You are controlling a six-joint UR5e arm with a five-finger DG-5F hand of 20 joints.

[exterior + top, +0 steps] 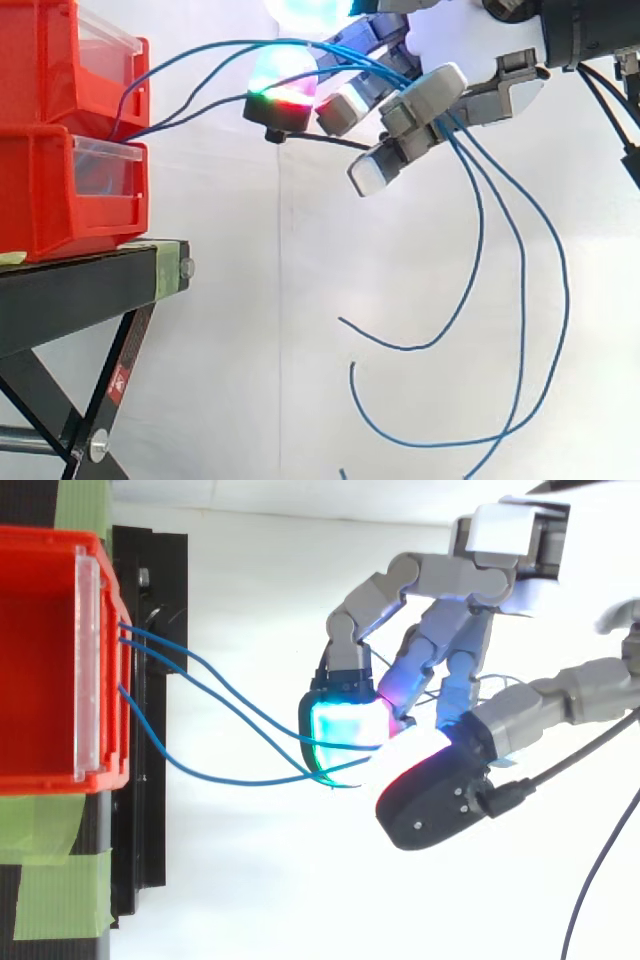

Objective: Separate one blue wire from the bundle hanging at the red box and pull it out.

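Three blue wires [225,780] run from the front of the red bins [55,195] across to my hand [455,650]. In the side view they leave the gap between the two stacked bins, rise to the hand [505,88] at the upper right, pass between its curled fingers and hang down in long loops [522,320]. The hand is partly closed around the wires, and they sag slightly between bin and hand. From above, a cyan and green glowing fingertip [345,725] sits where the wires enter the hand. Which wires are pinched is hidden by the fingers.
The bins stand on a black stand [80,280] with green tape [60,890] at its edges. A clear front panel [88,670] closes the top bin. A white curtain lies behind, with free room below and right of the hand.
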